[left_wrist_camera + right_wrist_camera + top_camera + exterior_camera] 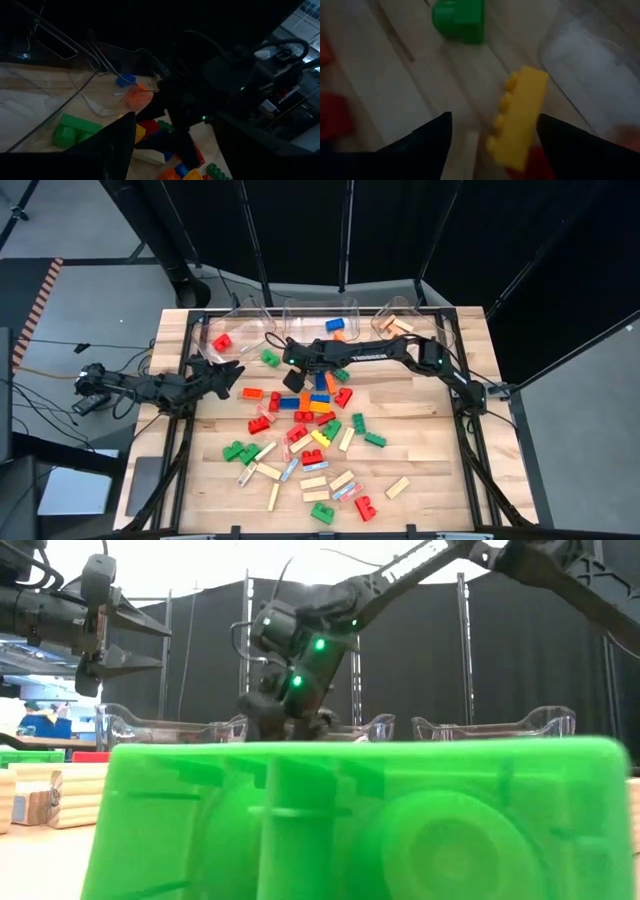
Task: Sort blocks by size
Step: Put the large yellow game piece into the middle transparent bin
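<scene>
Many blocks (310,415) lie loose on the wooden table: red, green, blue, yellow and orange studded bricks, with tan wooden bars (315,483) nearer the front. My right gripper (296,378) reaches in from the right, slants down over the far end of the heap, and is open. In its wrist view a yellow brick (520,117) lies on the table between its spread fingers (494,116), apart from both. A green brick (459,20) lies just beyond. My left gripper (228,375) hovers open at the left, holding nothing.
Three clear bins (320,320) stand along the far edge, with a few bricks in them. One bin's wall (590,55) is close beside the yellow brick. A big green brick (360,820) fills the foreground of the low view. There is bare wood at the right front (440,470).
</scene>
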{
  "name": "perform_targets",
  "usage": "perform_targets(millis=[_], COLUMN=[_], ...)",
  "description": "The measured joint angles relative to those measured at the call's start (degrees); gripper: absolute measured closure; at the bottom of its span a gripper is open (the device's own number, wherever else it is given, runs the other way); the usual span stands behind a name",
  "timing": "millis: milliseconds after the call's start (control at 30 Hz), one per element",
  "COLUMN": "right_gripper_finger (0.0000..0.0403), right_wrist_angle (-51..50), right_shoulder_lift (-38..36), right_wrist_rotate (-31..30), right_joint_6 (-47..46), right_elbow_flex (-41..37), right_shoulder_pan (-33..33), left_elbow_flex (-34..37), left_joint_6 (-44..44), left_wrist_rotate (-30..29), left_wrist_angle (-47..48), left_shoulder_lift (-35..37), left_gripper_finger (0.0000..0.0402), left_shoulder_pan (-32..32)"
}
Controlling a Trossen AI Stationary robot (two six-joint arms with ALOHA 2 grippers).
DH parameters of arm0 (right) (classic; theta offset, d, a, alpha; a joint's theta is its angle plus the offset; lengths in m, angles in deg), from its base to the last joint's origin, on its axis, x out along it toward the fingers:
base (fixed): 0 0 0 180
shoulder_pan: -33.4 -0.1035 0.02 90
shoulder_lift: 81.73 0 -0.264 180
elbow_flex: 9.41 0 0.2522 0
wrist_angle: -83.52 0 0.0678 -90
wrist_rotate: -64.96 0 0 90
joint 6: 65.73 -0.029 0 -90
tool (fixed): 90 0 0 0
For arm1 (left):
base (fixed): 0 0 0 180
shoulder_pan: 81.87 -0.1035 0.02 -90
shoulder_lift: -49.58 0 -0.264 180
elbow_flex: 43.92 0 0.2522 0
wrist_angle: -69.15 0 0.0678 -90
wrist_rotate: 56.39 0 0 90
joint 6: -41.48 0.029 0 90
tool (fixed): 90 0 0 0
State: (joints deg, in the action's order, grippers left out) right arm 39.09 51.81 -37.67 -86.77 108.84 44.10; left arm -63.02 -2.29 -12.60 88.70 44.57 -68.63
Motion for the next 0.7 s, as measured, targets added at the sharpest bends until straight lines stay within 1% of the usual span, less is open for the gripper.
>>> perform_targets(millis=[67,133,200,267,300,333,500,600,667,700], right_gripper_finger=[0.0124,0.0160,0.0220,0.0293,0.0304,0.0296,0.0296,0.0296,0.0296,0.0296], right_wrist_angle=[-0.45,-0.48,-1.41,-1.94,-2.14,-2.48,-3.53,-3.46,-3.46,-3.70], right_shoulder_lift=[0.57,0.75,0.77,0.77,0.71,0.46,-1.09,-3.43,-5.36,-6.45], right_wrist_rotate=[-0.06,-0.07,-0.09,-0.01,0.23,0.76,1.79,1.86,0.75,-0.96], right_joint_6=[0.00,-0.94,-2.46,-4.04,-4.51,-4.66,-4.24,-1.31,0.15,0.64], right_elbow_flex=[-0.02,-0.02,-0.02,0.00,0.04,0.05,1.70,3.81,5.30,5.74], right_shoulder_pan=[-0.02,0.02,0.03,0.04,0.04,0.04,-1.41,-2.89,-3.58,-3.67], left_elbow_flex=[0.02,0.00,0.01,0.00,0.01,0.01,0.00,0.00,0.00,0.02], left_joint_6=[-0.01,0.00,0.00,0.00,0.00,0.00,-0.02,0.00,0.00,-0.02], left_wrist_rotate=[-0.01,-0.01,-0.02,-0.02,-0.03,-0.01,-0.04,-0.04,-0.03,-0.05], left_wrist_angle=[0.00,0.03,-0.05,-0.10,-0.14,-0.17,-0.66,-1.06,-1.24,-1.27], left_shoulder_lift=[-0.33,-0.57,-0.68,-0.68,-0.68,-0.68,-0.70,-0.70,-0.70,-0.70], left_gripper_finger=[0.0133,0.0133,0.0133,0.0133,0.0133,0.0133,0.0133,0.0133,0.0133,0.0133], left_shoulder_pan=[0.00,-0.02,0.00,0.00,0.00,0.00,0.00,0.00,0.00,0.00])
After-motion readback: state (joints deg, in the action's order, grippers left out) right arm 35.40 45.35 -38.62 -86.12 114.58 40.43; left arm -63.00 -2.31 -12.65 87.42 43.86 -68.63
